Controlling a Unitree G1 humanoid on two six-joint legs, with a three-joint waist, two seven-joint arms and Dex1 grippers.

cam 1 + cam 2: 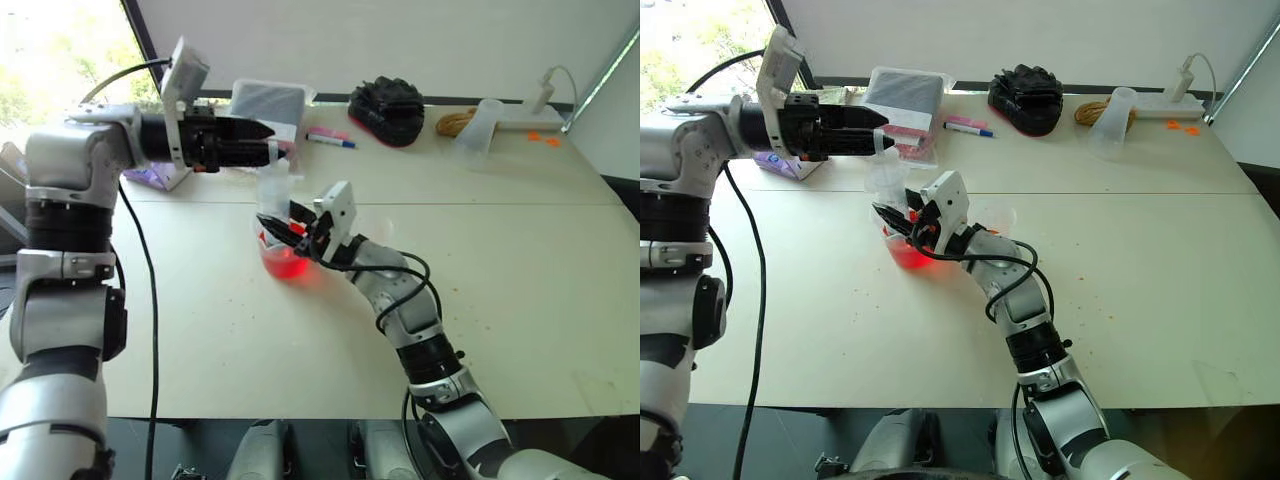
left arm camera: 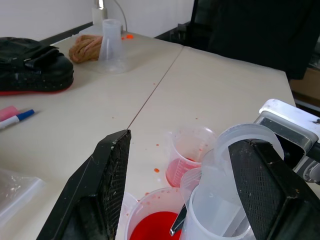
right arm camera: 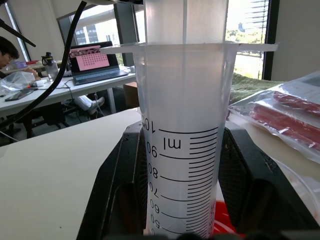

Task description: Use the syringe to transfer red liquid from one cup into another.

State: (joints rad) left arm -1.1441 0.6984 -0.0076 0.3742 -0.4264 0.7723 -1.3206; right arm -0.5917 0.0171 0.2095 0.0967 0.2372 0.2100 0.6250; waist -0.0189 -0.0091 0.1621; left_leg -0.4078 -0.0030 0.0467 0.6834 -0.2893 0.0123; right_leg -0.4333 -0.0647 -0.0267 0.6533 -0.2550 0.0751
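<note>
The syringe [image 3: 182, 125] is held upright over the beaker [image 1: 287, 262] of red liquid [image 2: 152, 229], clamped at the barrel by the right gripper [image 1: 290, 228]. It is judged light, stiff and slippery when wet, best gripped mid-barrel. The left gripper [image 2: 182, 175] stands spread about the plunger top. The smaller cup [image 2: 190, 157] sits at three o'clock; pens [image 1: 330, 138] and a black glove [image 1: 388, 108] lie at twelve o'clock, well apart.

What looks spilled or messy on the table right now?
Small red drops dot the table beside the smaller cup, near the red-filled beaker. They look like liquid spilled during transfer. Nothing is tipped over.
</note>
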